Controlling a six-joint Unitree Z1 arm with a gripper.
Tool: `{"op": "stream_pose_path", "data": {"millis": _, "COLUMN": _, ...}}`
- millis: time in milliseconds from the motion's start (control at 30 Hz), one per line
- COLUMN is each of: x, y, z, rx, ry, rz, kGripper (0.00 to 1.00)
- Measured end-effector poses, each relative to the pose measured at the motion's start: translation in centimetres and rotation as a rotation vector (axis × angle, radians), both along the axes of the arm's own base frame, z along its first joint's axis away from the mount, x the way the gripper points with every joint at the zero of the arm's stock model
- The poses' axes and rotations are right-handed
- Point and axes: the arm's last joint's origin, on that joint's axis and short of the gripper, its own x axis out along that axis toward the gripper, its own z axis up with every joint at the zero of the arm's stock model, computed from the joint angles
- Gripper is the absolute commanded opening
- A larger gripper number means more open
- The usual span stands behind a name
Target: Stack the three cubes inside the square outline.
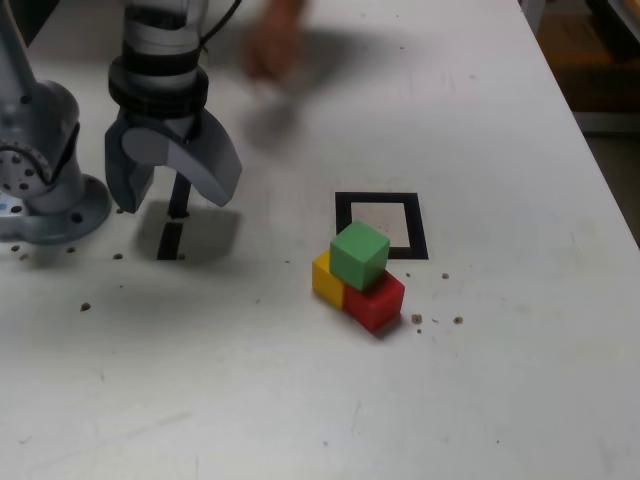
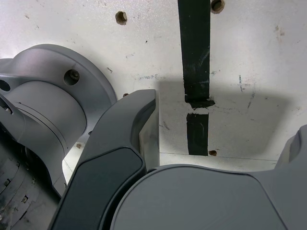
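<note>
Exterior view first, from the near edge of the white table (image 1: pixel 300 420) outward: the three cubes sit clustered together, all touching. My nearest is the red cube (image 1: pixel 378 300), with the yellow cube (image 1: pixel 326 278) pressed against it on the exterior view's left, and the green cube (image 1: pixel 359 255) perched on top of the pair, a little tilted. Brown crumbs (image 1: pixel 436 320) lie scattered just beside the red one. Right behind the cluster is the square outline (image 1: pixel 381 225) — its white inside holds no cube, and the green cube overlaps its near border as the camera sees it. Well apart, toward the exterior view's left, my gripper (image 1: pixel 168 180) hangs above the table with its jaws spread wide and nothing between them, pointing down over two short black tape strips (image 1: pixel 172 238). My grey base (image 1: pixel 45 190) stands at that same side. Farthest back, a blurred hand (image 1: pixel 272 45) hovers over the table. Wrist view — I see the same tape strips (image 2: pixel 195 72) below me, one dark finger (image 2: pixel 120 158) and my base.
</note>
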Motion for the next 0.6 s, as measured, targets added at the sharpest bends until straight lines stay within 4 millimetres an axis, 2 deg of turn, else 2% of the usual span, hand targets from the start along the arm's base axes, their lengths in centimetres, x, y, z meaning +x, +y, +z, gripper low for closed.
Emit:
{"op": "stream_pose_path", "data": {"millis": 267, "x": 0.3, "y": 0.0, "z": 0.6, "rx": 0.002, "ry": -0.015, "rz": 0.000, "kGripper": 0.98}}
{"op": "stream_pose_path", "data": {"millis": 467, "x": 1.6, "y": -0.2, "z": 5.1, "rx": 0.081, "ry": -0.070, "rz": -0.055, "kGripper": 0.98}}
{"op": "stream_pose_path", "data": {"millis": 600, "x": 3.2, "y": -1.9, "z": 7.2, "rx": 0.143, "ry": -0.017, "rz": -0.168, "kGripper": 0.98}}
